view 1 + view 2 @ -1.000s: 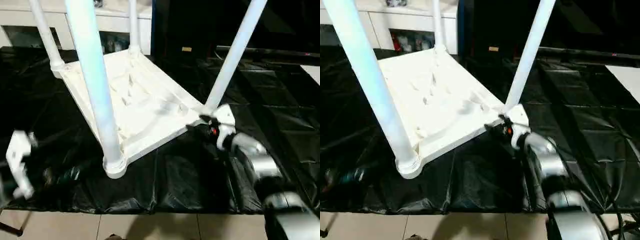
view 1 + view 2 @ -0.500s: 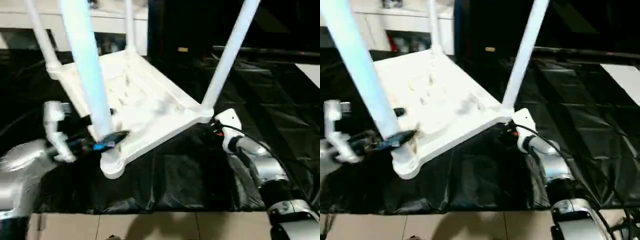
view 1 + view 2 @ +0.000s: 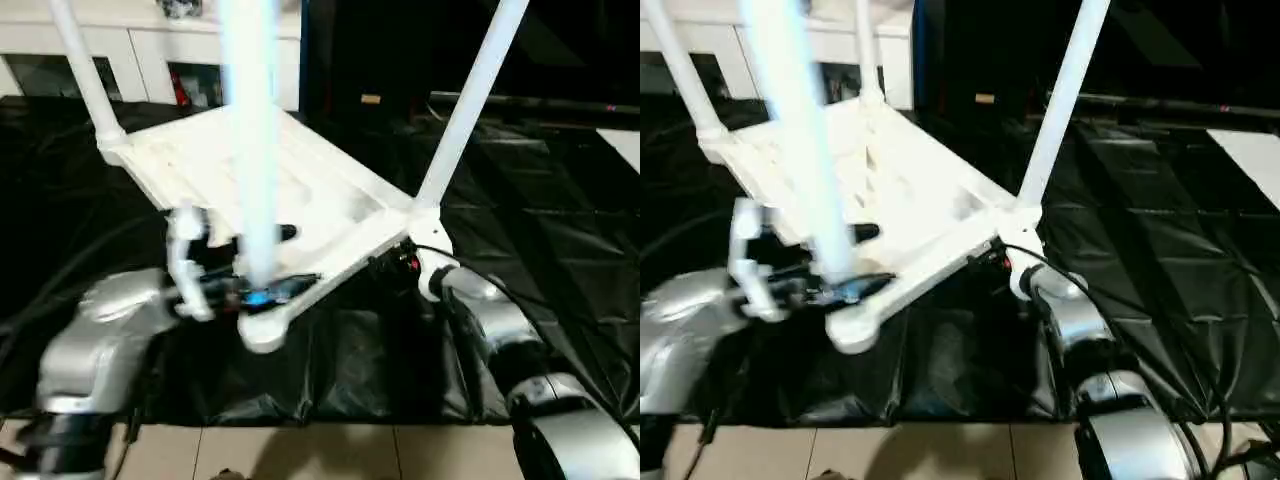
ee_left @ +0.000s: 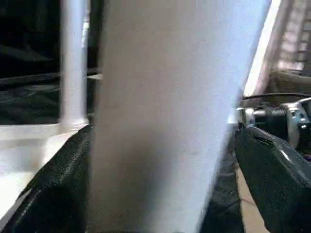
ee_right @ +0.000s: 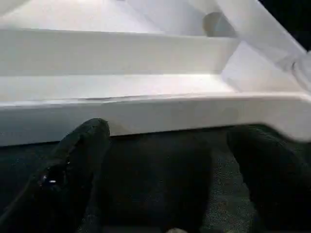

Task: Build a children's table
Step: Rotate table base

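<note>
The children's table lies upside down and tilted on the black sheet, its ribbed tabletop (image 3: 320,190) facing up and white legs standing in the corner sockets. My left gripper (image 3: 262,290) is open at the base of the nearest leg (image 3: 250,150). In the left wrist view that leg (image 4: 165,107) stands between the two black fingers (image 4: 48,194). My right gripper (image 3: 397,265) is open just below the tabletop's right corner, by the right leg (image 3: 465,110). The right wrist view has the tabletop's rim (image 5: 146,116) just beyond the fingers (image 5: 73,170), with nothing between them.
A black sheet (image 3: 540,220) covers the work surface, and its front edge meets the tiled floor (image 3: 300,455). A white cabinet (image 3: 150,50) stands behind the table. A pale surface (image 3: 1250,150) shows at the far right.
My left arm has swung in from the far left, and its fingers now straddle the base of the nearest leg. The right gripper stays at the right corner.
</note>
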Motion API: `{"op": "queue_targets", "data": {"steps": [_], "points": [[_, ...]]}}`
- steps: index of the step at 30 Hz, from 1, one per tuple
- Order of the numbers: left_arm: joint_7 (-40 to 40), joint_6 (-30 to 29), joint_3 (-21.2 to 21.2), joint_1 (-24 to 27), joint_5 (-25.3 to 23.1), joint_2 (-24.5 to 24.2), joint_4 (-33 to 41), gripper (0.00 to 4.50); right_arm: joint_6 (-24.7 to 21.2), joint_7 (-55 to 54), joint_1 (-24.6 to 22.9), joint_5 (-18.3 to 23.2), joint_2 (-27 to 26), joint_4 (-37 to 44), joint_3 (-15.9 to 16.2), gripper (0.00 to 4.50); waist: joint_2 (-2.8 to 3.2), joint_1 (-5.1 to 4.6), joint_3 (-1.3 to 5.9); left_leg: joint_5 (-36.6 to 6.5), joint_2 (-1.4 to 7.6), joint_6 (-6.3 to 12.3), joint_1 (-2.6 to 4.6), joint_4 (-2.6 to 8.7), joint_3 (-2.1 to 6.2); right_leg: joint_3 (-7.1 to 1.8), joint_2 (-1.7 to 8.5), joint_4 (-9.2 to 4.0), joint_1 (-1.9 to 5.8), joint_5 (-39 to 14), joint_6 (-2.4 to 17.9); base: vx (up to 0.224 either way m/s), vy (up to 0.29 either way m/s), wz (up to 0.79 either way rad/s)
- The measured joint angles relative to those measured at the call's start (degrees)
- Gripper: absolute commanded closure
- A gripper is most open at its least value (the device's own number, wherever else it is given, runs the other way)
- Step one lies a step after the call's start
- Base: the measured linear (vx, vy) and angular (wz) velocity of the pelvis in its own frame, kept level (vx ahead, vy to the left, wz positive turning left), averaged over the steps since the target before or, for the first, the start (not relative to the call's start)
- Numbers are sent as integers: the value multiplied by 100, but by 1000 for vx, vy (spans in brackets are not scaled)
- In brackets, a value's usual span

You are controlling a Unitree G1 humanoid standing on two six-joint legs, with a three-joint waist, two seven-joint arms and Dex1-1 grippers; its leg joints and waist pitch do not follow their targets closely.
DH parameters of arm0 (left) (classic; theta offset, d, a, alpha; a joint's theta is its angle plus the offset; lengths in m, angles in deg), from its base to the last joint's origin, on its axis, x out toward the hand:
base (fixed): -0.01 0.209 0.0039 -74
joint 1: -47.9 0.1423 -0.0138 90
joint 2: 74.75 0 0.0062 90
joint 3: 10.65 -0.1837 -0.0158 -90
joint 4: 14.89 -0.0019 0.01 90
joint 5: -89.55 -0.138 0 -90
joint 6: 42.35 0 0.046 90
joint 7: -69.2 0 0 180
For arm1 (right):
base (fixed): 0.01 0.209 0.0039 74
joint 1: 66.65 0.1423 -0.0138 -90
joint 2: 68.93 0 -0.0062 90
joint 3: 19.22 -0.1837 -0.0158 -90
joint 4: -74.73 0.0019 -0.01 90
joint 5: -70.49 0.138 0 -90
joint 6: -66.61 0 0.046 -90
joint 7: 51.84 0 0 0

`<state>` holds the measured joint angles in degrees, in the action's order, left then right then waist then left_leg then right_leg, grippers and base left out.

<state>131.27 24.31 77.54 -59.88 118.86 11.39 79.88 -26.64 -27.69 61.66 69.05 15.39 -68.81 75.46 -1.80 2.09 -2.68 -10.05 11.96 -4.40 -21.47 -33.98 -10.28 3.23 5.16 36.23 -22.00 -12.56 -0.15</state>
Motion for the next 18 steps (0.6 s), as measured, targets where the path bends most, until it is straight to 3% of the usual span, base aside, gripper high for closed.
{"op": "queue_targets", "data": {"steps": [7,18], "points": [[-41,169,-558,-553,-337,476,-471,0,164,5,116,-68,-238,-397,14,2,-15,-85,-10,3,3,-5,8,0,3,-18,-16,1,-8,7,-3,0,0,0],[-304,676,-946,-1105,-845,1171,-1267,0,407,-16,315,-72,-376,-804,-32,2,-19,-164,-12,0,3,2,0,2,-5,-32,-18,-6,-19,9,1,0,0,0]]}}
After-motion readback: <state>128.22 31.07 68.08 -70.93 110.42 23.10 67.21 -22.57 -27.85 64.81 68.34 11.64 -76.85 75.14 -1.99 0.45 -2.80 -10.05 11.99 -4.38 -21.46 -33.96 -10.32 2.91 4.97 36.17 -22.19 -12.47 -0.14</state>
